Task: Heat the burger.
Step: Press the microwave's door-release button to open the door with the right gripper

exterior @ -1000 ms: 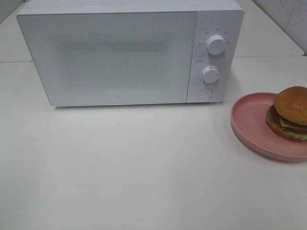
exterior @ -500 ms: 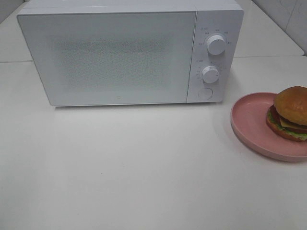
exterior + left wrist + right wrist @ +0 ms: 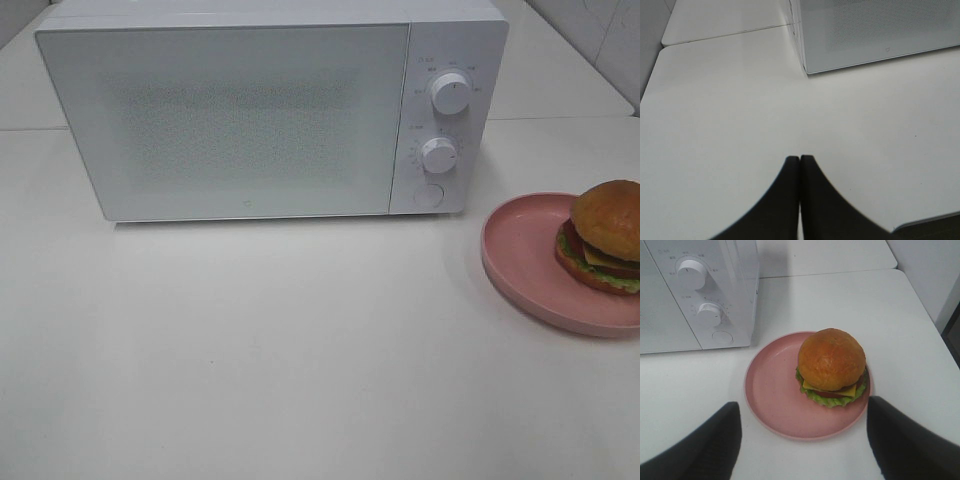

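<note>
We hang over the burger (image 3: 832, 365), and the microwave (image 3: 240, 120) door is closed.
The burger sits upright on the far right side of a pink plate (image 3: 520, 250), which rests on the white table (image 3: 300, 350) just right of the microwave's knobs. Our right gripper (image 3: 802, 407) stands spread wide above the plate's near rim, holding nothing. Our left gripper (image 3: 799, 159) has its fingers pressed together, empty, above bare table near the microwave's left corner.
</note>
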You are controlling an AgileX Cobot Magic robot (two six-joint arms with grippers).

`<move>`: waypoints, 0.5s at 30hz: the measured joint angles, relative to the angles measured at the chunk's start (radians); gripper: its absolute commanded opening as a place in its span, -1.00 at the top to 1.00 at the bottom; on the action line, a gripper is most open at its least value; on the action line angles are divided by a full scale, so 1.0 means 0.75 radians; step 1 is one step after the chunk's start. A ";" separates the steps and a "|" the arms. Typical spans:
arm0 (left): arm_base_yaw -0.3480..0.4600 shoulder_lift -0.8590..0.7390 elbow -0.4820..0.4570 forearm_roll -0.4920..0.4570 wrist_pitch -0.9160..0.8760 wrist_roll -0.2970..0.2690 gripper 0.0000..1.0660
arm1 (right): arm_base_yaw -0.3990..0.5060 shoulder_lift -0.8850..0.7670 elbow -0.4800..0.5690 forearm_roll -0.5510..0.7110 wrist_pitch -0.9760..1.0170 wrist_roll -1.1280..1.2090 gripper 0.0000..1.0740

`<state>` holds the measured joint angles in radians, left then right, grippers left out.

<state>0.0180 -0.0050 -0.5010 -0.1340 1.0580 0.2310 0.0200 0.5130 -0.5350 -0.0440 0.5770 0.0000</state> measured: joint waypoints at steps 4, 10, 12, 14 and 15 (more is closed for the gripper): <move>0.000 0.000 0.000 0.000 0.000 0.000 0.99 | 0.000 0.161 0.000 0.000 -0.131 0.000 -0.19; 0.000 0.000 0.000 0.000 0.000 0.000 0.99 | 0.000 0.327 0.000 0.028 -0.339 0.000 -0.18; 0.000 0.000 0.000 0.000 0.000 0.000 0.99 | 0.000 0.384 0.000 0.047 -0.421 0.000 -0.17; 0.000 0.000 0.000 0.000 0.000 0.000 0.99 | 0.000 0.431 0.000 0.049 -0.492 0.000 -0.15; 0.000 0.000 0.000 0.000 0.000 0.000 0.99 | 0.000 0.431 0.000 0.049 -0.492 0.000 -0.15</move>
<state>0.0180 -0.0050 -0.5010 -0.1340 1.0580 0.2310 0.0200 0.8360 -0.5350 -0.0070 0.2080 0.0000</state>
